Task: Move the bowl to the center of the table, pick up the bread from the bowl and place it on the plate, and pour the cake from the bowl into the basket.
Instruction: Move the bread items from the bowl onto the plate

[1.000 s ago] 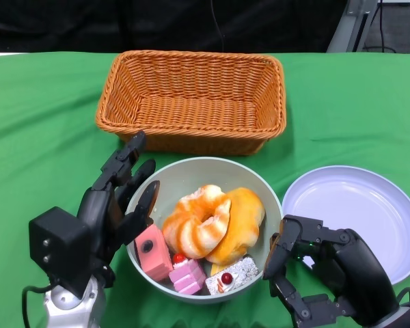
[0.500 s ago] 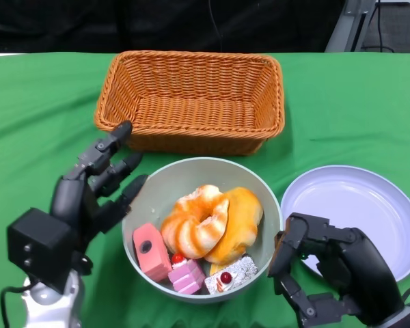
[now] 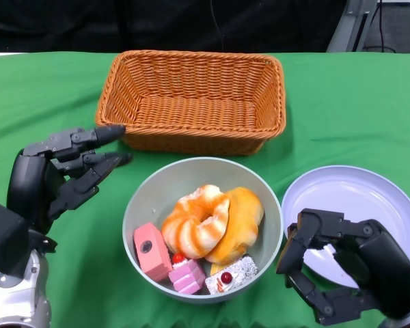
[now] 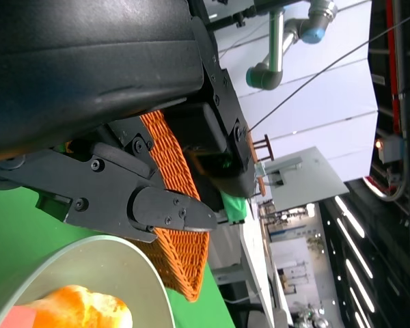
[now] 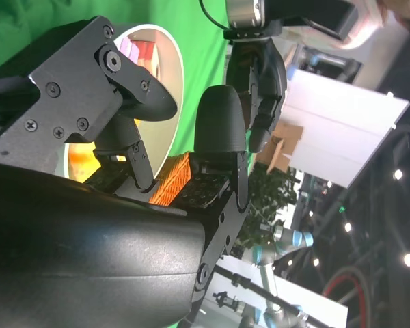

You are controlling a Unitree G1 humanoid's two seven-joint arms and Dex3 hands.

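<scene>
A pale green bowl (image 3: 150, 193) stands on the green cloth before the basket. In it lie an orange-striped ring bread (image 3: 197, 222), a golden bun (image 3: 242, 213) and pink (image 3: 151, 250) and silver (image 3: 233, 272) cake pieces. My left hand (image 3: 61, 174) hovers left of the bowl, fingers spread, holding nothing and apart from the rim. Just right of the bowl, my right hand (image 3: 345, 270) has its fingers curled and apart, empty, over the near edge of the white plate (image 3: 369, 201). The left wrist view shows the bowl's rim (image 4: 116, 260) and bread (image 4: 78, 311).
A wicker basket (image 3: 195, 99) stands empty behind the bowl, close to its far rim. Green cloth (image 3: 348, 102) covers the whole table. The right wrist view shows my left hand (image 5: 260, 82) and a slice of the bowl (image 5: 167, 75).
My left hand has drawn away from the bowl's left rim to the left. My right hand has shifted slightly right, towards the plate. The bowl stays put.
</scene>
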